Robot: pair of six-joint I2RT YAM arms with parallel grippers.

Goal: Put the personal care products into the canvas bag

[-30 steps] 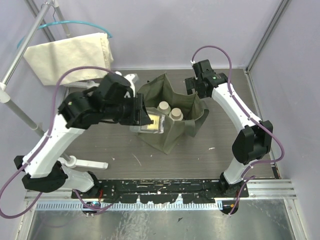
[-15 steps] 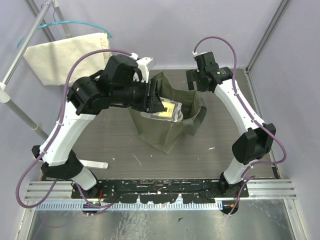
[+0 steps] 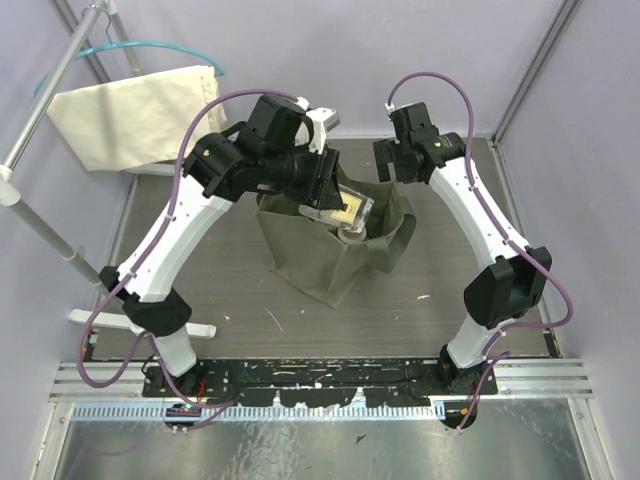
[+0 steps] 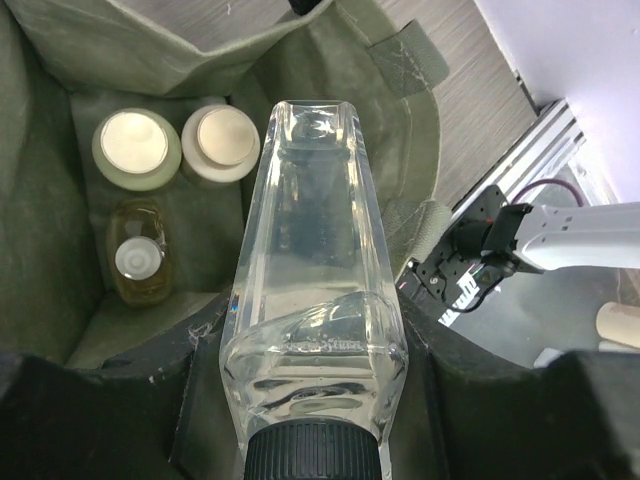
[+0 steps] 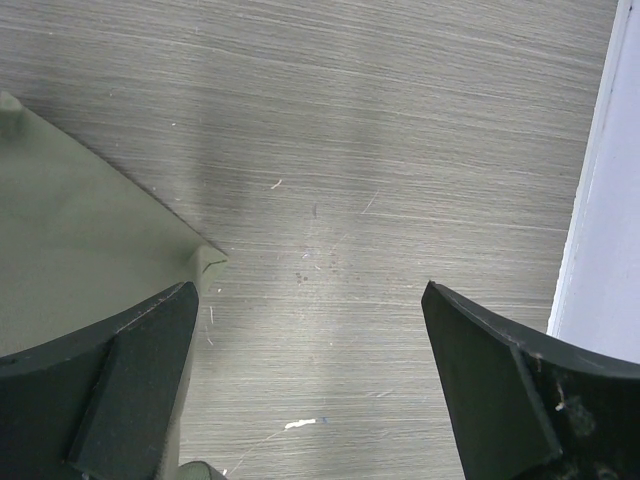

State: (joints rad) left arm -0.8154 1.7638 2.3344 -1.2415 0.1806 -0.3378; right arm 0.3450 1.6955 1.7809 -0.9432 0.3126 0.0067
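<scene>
Under the clear bottle [image 4: 315,300], three bottles [image 4: 136,148] crowd one corner of the bag [image 4: 40,200], leaving bare floor just beside them.

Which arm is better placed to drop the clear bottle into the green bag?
Left. The left gripper holds the clear bottle above the open canvas bag. The right gripper is open and empty, over the table beside the bag.

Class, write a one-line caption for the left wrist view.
Left gripper holds the clear bottle over the canvas bag, three bottles already inside.

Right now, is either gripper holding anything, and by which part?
Left gripper grips the clear bottle at its dark-capped end. Right gripper is open and empty.
</scene>
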